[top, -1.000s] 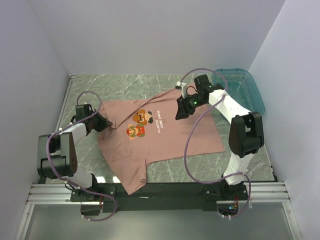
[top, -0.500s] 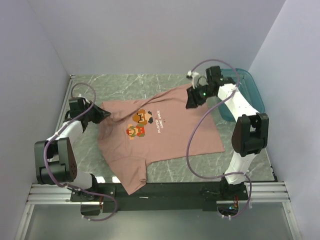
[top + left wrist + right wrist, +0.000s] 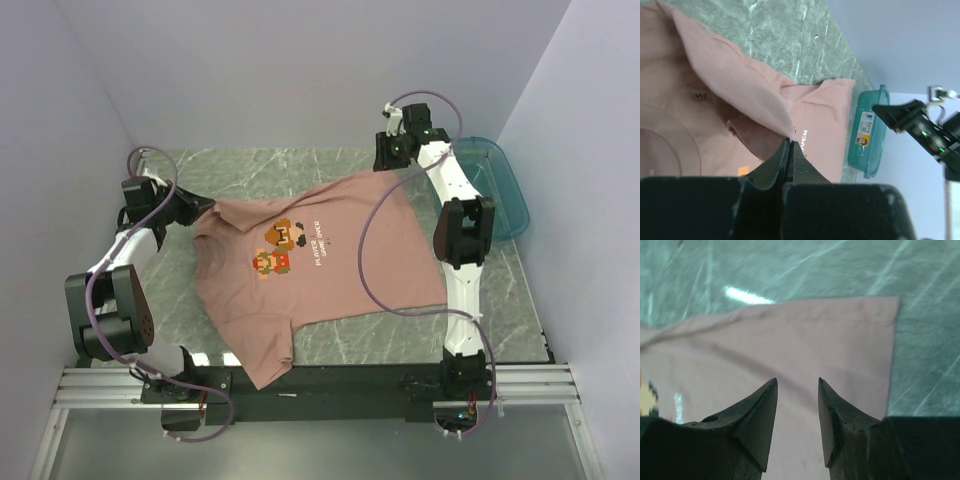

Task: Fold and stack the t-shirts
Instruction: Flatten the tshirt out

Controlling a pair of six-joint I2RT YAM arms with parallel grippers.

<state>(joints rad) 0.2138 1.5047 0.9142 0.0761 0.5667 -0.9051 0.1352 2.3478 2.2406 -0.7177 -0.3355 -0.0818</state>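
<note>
From above, I see the t-shirt (image 3: 330, 285) lying print-up on the table (image 3: 260, 165). My left pincer (image 3: 192, 213) has moved toward the far side of the table and drawn the shoulder edge with it, so that side is now pulled taut. The right pincer (image 3: 388, 160) has left the chest area and hovers at the far corner, near the teal tub (image 3: 500, 190).

Left wrist: the jaws are pinched shut on a raised fold of pink cloth.

Right wrist: the jaws stand apart with nothing between them, and the cloth's corner is just below. I judge I am still spreading the garment flat, and that corner needs gripping next.
</note>
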